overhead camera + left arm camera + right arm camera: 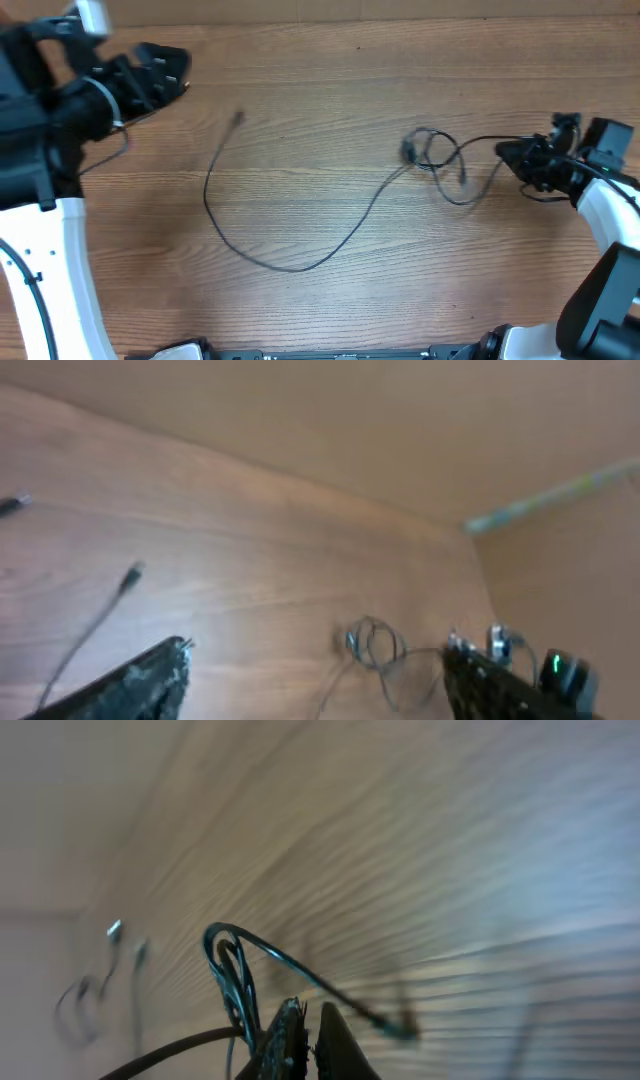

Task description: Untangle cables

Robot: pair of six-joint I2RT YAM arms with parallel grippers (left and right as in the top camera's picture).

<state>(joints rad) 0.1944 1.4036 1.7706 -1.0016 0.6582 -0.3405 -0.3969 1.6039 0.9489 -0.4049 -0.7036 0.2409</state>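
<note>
Our right hand (503,152) is shut tight on the cables (290,266) near the right edge of the desk (320,60), we think to pin the knot (432,150) for pulling loose, while our left hand (178,74) hangs open and empty by the far left corner.

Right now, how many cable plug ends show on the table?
3. A lone plug left of centre ends the long cable; a second plug sits at the tangle's left edge; a likely third plug pokes out below it. Another may be hidden in the shut right claw.
</note>
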